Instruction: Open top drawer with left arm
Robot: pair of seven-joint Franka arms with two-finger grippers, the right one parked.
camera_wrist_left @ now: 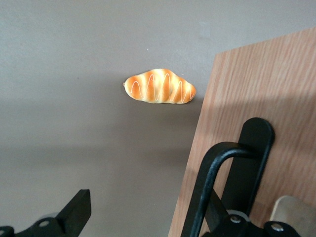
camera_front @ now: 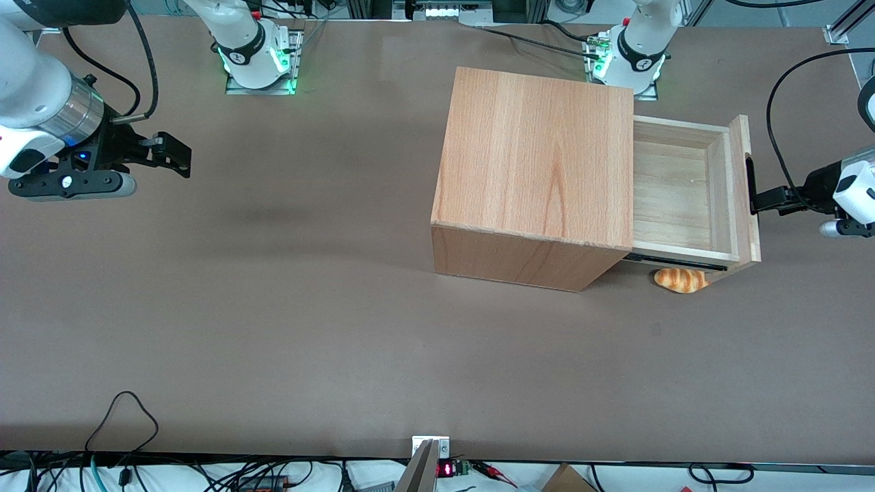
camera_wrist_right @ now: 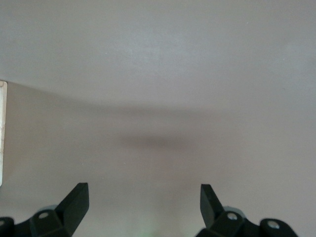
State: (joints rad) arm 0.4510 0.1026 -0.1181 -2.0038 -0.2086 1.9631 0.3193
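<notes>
While your glossy white left arm [camera_front: 851, 188] reaches in from the working arm's end of the brown worktop [camera_front: 273, 307], its black two-finger gripper [camera_front: 760, 199] sits at the front panel of the shallow light-wood top drawer [camera_front: 673, 195]. You've got that drawer pulled well out of the big plain wooden cabinet box [camera_front: 536, 174], pale plank floor showing, nothing visible inside. Slim black bar handle [camera_front: 750, 184] runs along the front panel; the gripper meets it about mid-length.

Wrist view: handle [camera_wrist_left: 224, 182] curves up right at the camera, one black finger [camera_wrist_left: 74, 212] out over the worktop, the other one hidden by the handle and panel. Fingers look spread with the handle between them, not clamped. You can't confirm contact with the bar.

Small orange-brown striped bread roll [camera_front: 681, 279] lies on the worktop just under the drawer's front corner, nearer the front camera than the drawer. In the wrist view the roll [camera_wrist_left: 159, 86] sits apart from the wooden panel [camera_wrist_left: 261, 98] edge, not touching.
</notes>
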